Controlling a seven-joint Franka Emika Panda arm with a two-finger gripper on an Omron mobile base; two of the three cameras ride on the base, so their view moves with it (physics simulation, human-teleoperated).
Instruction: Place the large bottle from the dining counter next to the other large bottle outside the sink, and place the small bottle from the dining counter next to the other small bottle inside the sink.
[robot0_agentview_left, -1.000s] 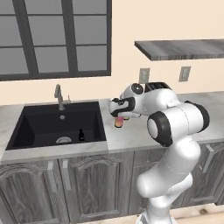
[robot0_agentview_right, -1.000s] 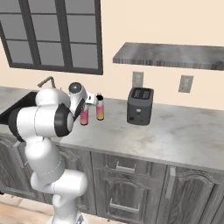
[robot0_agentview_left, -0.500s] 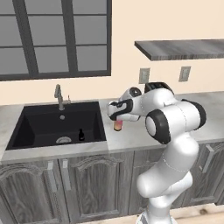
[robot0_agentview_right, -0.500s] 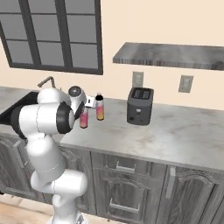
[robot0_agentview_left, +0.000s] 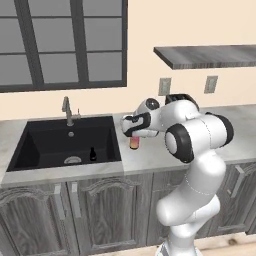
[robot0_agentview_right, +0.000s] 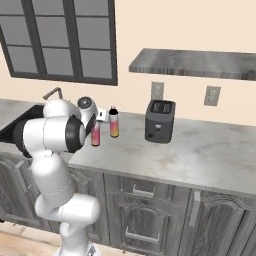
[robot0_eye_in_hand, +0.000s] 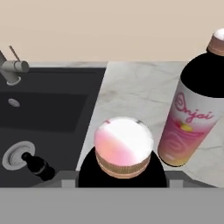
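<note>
Setting the large bottle (robot0_agentview_right: 95, 134) down on the counter (robot0_agentview_right: 200, 150) just beside the other large bottle (robot0_agentview_right: 114, 123), the gripper (robot0_agentview_left: 134, 131) grips it near the neck; releasing comes next, I'd guess.

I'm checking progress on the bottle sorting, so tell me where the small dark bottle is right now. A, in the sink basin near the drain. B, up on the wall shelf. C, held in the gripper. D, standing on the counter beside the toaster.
A: the small dark bottle stands on the floor of the black sink, close beside the round drain.
</note>
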